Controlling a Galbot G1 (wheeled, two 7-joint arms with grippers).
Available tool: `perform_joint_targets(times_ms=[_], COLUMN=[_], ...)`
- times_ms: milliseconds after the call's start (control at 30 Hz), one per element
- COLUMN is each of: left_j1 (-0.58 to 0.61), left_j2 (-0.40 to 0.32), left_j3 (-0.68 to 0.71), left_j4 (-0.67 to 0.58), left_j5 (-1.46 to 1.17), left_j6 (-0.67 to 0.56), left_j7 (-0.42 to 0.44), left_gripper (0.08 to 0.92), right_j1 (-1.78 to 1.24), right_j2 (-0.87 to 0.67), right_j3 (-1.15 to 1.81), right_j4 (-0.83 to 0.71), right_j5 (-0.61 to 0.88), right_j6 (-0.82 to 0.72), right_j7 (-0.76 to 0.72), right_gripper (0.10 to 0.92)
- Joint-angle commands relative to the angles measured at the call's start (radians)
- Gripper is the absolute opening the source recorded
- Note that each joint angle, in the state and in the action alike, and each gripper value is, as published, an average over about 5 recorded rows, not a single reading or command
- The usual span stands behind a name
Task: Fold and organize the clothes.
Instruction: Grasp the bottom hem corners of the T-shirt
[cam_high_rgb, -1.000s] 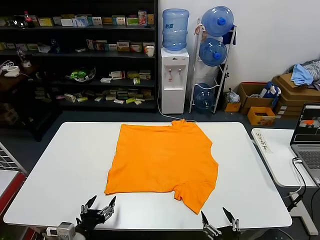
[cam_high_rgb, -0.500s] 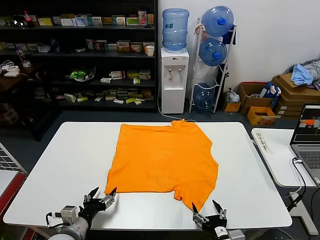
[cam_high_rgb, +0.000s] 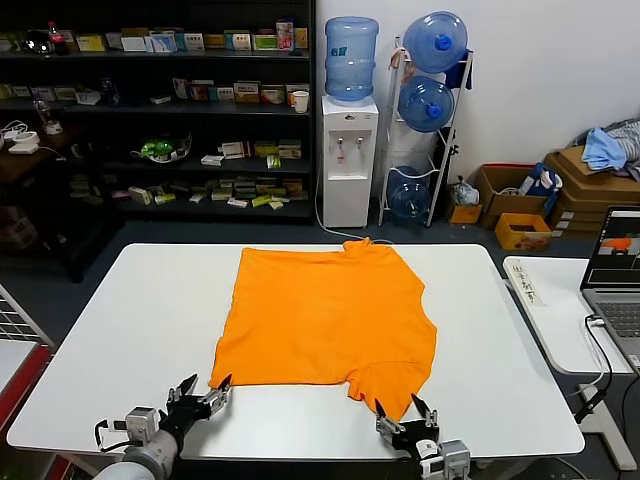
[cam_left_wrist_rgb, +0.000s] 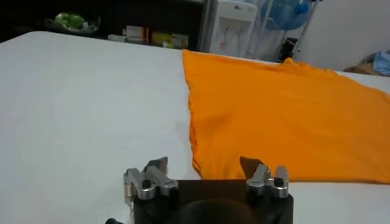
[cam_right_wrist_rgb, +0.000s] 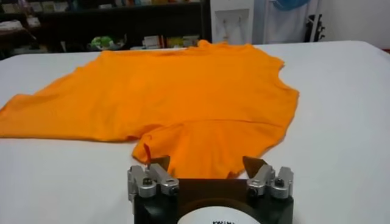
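Note:
The clothes are one bright orange T-shirt (cam_high_rgb: 325, 315) lying flat on the white table (cam_high_rgb: 150, 330), neck toward the right; no lettering shows. My left gripper (cam_high_rgb: 208, 385) is low at the shirt's near left corner, open. In the left wrist view that corner of the shirt (cam_left_wrist_rgb: 286, 109) lies between the left gripper's (cam_left_wrist_rgb: 203, 163) fingers. My right gripper (cam_high_rgb: 398, 408) is at the tip of the near right sleeve, open. The right wrist view shows the sleeve hem of the shirt (cam_right_wrist_rgb: 183, 91) between the right gripper's (cam_right_wrist_rgb: 206, 162) fingers.
A laptop (cam_high_rgb: 615, 270) sits on a side table to the right. Behind the table stand a water dispenser (cam_high_rgb: 348, 150), dark shelves (cam_high_rgb: 160, 110) and cardboard boxes with a light blue cloth (cam_high_rgb: 605, 148). The table's near edge is just under both grippers.
Both grippers have moved forward over the table's near edge up to the shirt: the left to the hem corner, the right to the sleeve tip. Their fingers have narrowed a little.

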Motion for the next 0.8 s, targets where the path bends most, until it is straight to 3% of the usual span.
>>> perform_joint_targets(times_ms=[33, 500, 700, 800], left_j1=[-0.009, 0.014, 0.028, 0.032], left_j2=[-0.001, -0.006, -0.007, -0.006], left_j3=[-0.001, -0.001, -0.001, -0.004], left_j4=[0.01, -0.003, -0.014, -0.021], left_j5=[0.022, 0.028, 0.027, 0.025], left_j6=[-0.005, -0.012, -0.012, -0.012], left_j7=[0.003, 0.008, 0.01, 0.009], left_gripper=[0.666, 0.258, 0.107, 0.091], right_j1=[0.009, -0.059, -0.066, -0.074], right_j2=[-0.003, -0.023, -0.023, -0.024], right_j3=[-0.004, 0.031, 0.039, 0.04], right_j4=[-0.012, 0.044, 0.053, 0.066], right_j5=[0.0, -0.006, -0.001, 0.004], right_j6=[-0.009, 0.003, 0.013, 0.02], right_j7=[0.0, -0.003, -0.002, 0.0], right_gripper=[0.583, 0.176, 0.125, 0.125])
